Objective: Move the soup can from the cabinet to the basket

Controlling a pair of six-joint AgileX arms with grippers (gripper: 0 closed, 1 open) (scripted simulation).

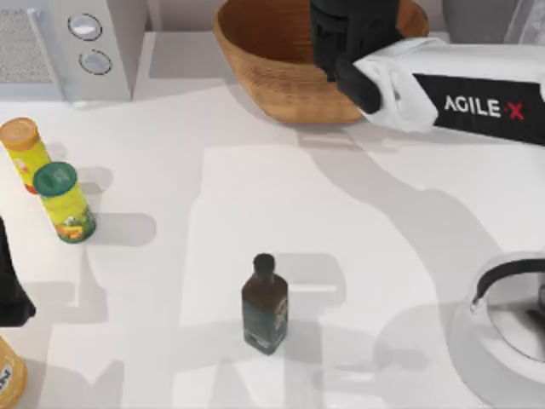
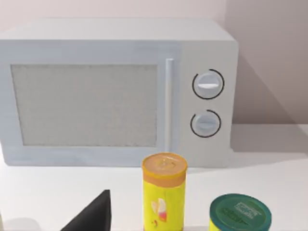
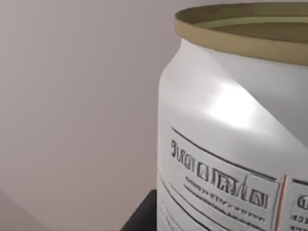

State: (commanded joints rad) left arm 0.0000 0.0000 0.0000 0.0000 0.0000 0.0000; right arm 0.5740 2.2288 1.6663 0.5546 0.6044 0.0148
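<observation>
Above the basket (image 1: 285, 81), at the worktop's (image 1: 255, 187) far edge, the right end effector (image 1: 345, 38) is held over the bowl, clenched on the soup can (image 3: 226, 139), seen close in the right wrist view. The left end effector holds nothing.

You are looking at the basket (image 1: 281, 81) sitting at the tabletop's (image 1: 213, 187) far edge, right of the microwave (image 1: 77, 51). Two jars (image 1: 64, 204) are standing at the left, the bottle (image 1: 264, 305) near the middle front, the kettle (image 1: 511, 315) at the right.
</observation>
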